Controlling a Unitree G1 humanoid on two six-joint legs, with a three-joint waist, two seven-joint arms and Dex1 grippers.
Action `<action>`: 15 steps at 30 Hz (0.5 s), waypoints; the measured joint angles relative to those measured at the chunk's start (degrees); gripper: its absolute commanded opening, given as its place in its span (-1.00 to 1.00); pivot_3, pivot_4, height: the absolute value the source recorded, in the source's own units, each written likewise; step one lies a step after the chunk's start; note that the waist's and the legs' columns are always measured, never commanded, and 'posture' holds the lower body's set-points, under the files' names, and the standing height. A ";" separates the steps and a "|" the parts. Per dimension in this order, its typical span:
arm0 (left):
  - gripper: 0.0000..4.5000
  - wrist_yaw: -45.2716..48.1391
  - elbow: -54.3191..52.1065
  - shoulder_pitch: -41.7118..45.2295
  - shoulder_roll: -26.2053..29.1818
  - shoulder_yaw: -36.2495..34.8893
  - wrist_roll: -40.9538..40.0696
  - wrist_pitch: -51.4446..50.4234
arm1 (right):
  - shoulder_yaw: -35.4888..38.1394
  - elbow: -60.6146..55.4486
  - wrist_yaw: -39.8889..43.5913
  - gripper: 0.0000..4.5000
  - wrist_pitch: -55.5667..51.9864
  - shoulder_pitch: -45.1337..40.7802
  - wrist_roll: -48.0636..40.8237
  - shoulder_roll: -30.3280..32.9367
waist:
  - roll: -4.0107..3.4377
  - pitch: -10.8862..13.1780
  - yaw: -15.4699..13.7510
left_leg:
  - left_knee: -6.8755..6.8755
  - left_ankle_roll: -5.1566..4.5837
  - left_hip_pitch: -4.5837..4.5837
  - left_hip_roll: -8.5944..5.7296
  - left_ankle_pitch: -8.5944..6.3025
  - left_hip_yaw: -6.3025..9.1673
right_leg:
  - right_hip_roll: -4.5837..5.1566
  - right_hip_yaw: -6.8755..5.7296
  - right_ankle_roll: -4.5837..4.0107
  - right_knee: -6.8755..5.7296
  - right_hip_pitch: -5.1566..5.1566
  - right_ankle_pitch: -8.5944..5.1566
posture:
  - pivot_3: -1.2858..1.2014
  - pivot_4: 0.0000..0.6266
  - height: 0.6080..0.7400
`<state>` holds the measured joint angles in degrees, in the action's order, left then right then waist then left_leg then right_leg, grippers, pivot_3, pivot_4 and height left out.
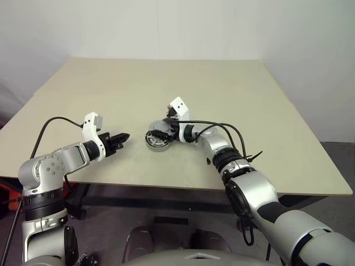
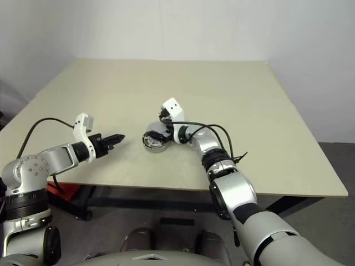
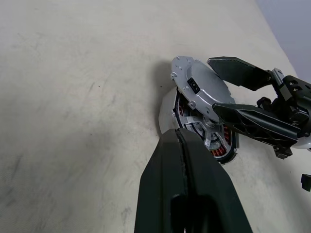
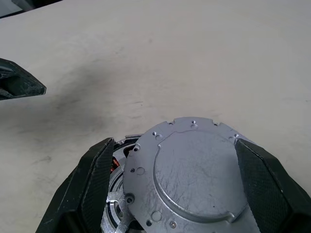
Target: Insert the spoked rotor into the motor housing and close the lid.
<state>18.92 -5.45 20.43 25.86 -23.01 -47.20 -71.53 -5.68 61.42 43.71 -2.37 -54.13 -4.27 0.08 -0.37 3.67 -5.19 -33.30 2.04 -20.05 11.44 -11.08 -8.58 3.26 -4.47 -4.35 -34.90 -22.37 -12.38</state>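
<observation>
Your left gripper is hovering just above the worktop with its fingers pressed together on nothing, its tip pointing toward three o'clock at the motor housing. The housing is sitting near the middle of the worktop, copper windings and the silver spoked rotor showing inside it. The lid is leaning tilted over the housing, one edge down on it and the other raised. At about three o'clock of the housing, your right gripper is standing with its fingers spread wide, one on each side of the lid.
</observation>
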 measured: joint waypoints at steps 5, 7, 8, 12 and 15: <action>-1.00 -0.46 -0.05 -0.19 -0.05 0.00 -0.06 0.00 | 0.51 1.67 -0.23 0.98 0.80 -0.89 0.38 -0.08 | 0.00 0.00 0.01 | 0.00 0.00 0.00 0.00 0.00 0.00 | 0.00 0.00 0.00 0.00 0.00 0.00 | 0.03 -1.00 1.00; -1.00 -0.50 -0.14 -0.35 -0.26 -0.01 -0.11 0.00 | 0.79 2.83 -0.56 0.98 1.01 -1.66 0.60 -0.06 | 0.00 0.00 0.03 | 0.00 0.00 -0.01 0.00 0.00 0.00 | 0.00 0.00 0.00 -0.01 -0.01 0.00 | 0.03 -1.00 1.00; -1.00 -0.51 -0.17 -0.43 -0.43 -0.01 -0.15 0.00 | 1.08 3.23 -0.97 0.98 1.08 -1.93 0.63 -0.05 | 0.00 0.00 0.02 | 0.00 0.00 -0.01 0.00 0.00 0.00 | 0.00 0.00 0.00 0.00 -0.01 0.00 | 0.03 -1.00 1.00; -1.00 -0.71 -0.25 -0.51 -1.33 0.11 -0.16 0.00 | 2.35 5.08 -2.28 0.98 1.24 -4.34 0.67 0.03 | -0.01 0.01 0.09 | 0.00 0.00 -0.02 0.01 0.00 0.00 | 0.00 0.00 -0.01 -0.01 -0.03 0.00 | 0.03 -1.00 1.00; -1.00 -0.89 -0.64 -0.52 -1.47 0.19 -0.17 0.00 | 2.82 5.19 -2.62 0.98 1.95 -5.18 0.88 0.02 | -0.01 0.01 0.14 | 0.00 0.00 -0.02 0.01 0.00 0.00 | 0.00 0.00 -0.01 0.00 -0.02 0.00 | 0.03 -1.00 1.00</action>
<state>18.02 -6.10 19.91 24.38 -22.82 -47.36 -71.53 -2.86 66.61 41.09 -0.42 -59.31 -3.39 0.10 -0.38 3.67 -5.05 -33.30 2.04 -20.07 11.45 -11.08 -8.58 3.26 -4.47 -4.36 -34.90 -22.39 -12.38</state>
